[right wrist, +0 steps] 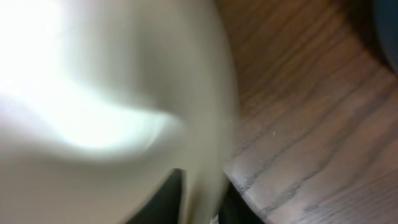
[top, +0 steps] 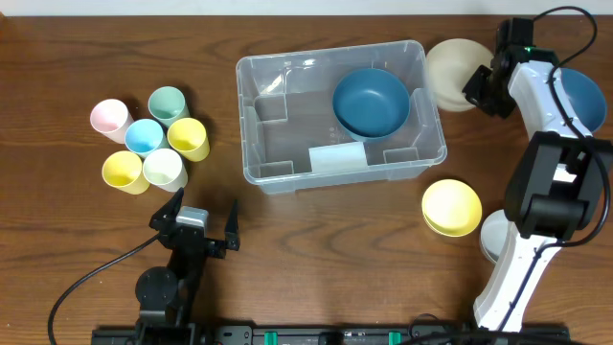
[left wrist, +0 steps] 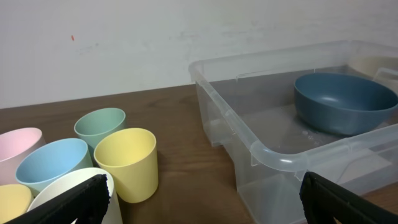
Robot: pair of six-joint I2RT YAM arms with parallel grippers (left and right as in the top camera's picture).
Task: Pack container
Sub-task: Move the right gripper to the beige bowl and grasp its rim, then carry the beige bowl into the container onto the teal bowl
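Observation:
The clear plastic container [top: 251,134] stands mid-table with a white label [top: 337,156] on its near wall and one dark blue bowl [top: 372,101] inside at the right. The left wrist view shows the same container [left wrist: 273,155] and the blue bowl [left wrist: 345,102] in it. Just right of the container lies a cream bowl [top: 450,72]. My right gripper [top: 479,86] is at its right edge. In the right wrist view the cream bowl [right wrist: 93,93] fills the left half of the picture, and my right gripper [right wrist: 202,199] is shut on its rim, one dark finger on each side. My left gripper [top: 196,222] stands open and empty near the front left.
Left of the container stand several cups: pink [top: 109,117], green [top: 168,102], light blue [top: 144,136], yellow [top: 189,138], another yellow [top: 124,172] and white [top: 164,169]. At the right are a yellow bowl [top: 451,207], a blue bowl [top: 584,96] and a white bowl [top: 493,235] partly under the arm.

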